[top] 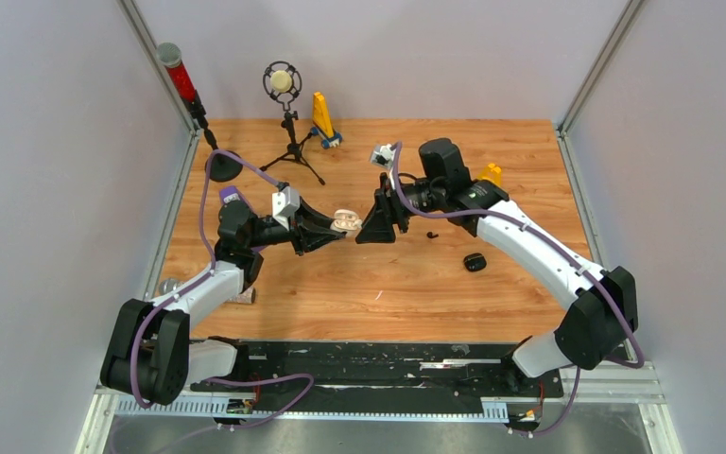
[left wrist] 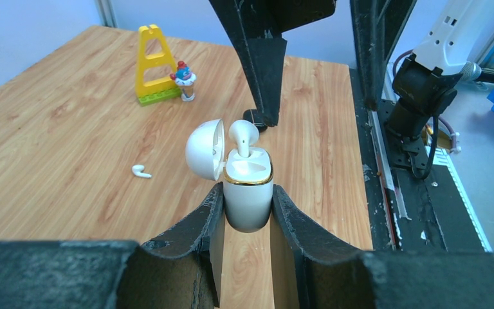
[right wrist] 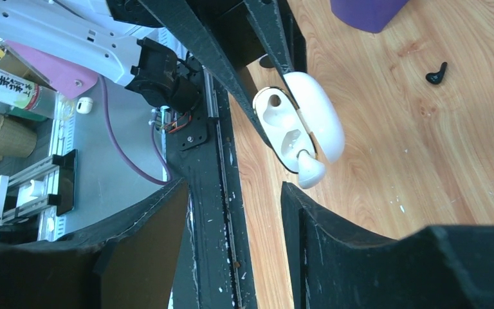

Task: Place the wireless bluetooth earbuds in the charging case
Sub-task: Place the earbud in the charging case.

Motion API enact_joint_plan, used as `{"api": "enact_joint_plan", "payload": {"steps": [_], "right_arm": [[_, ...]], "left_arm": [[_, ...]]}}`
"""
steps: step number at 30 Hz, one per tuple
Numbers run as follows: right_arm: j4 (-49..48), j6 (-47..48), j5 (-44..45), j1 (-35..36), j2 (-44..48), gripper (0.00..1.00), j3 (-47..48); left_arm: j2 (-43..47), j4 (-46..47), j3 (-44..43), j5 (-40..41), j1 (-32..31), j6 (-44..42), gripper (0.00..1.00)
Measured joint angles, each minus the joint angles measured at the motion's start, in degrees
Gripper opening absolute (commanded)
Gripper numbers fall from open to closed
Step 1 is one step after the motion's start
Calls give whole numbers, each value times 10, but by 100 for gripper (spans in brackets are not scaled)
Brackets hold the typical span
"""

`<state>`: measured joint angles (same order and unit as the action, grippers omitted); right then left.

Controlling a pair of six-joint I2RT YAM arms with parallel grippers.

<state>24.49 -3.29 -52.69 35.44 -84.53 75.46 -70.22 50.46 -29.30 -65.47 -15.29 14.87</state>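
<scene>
1. Earbuds first: one white earbud (left wrist: 243, 136) stands stem-down in a well of the white charging case (left wrist: 248, 201). Its bulb head sits well proud of the gold rim, so I judge it entered but not fully seated. A second white earbud (left wrist: 141, 171) lies loose on the worktop (top: 388, 293), well apart from the case. A black earbud (top: 432, 235) lies near the black case (top: 475, 262) on the right arm's side.
2. Closed on the white case's lower body, the left jaws grip it from both flanks and hold it off the worktop. That grip leaves the mouth free. The lid (left wrist: 204, 149) hangs open to one side, out of the way of the wells.
3. The case's mouth faces mostly upward, presumably so the right arm can come at the wells.
4. The right jaws stand apart with nothing between them, just beside the earbud's head. They look placed to press the bud home or re-grip it. Whether they touch it I cannot tell.
5. The entered earbud's long axis runs stem to head in line with the case's own long axis. It points out through the mouth, with the head tipped slightly toward the lid. The neighbouring well looks empty.
6. The loose white earbud lies on its side, long axis flat along the worktop. Which end is the stem is too small to tell.
</scene>
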Motion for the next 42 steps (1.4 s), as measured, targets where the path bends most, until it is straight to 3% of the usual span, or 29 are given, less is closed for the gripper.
{"api": "enact_joint_plan", "payload": {"steps": [19,42], "right_arm": [[-35,0,97,0,31,58,-26],[-41,-1,36,0,7,58,-32]], "left_arm": [[0,0,0,0,0,0,24],[0,0,0,0,0,0,24]]}}
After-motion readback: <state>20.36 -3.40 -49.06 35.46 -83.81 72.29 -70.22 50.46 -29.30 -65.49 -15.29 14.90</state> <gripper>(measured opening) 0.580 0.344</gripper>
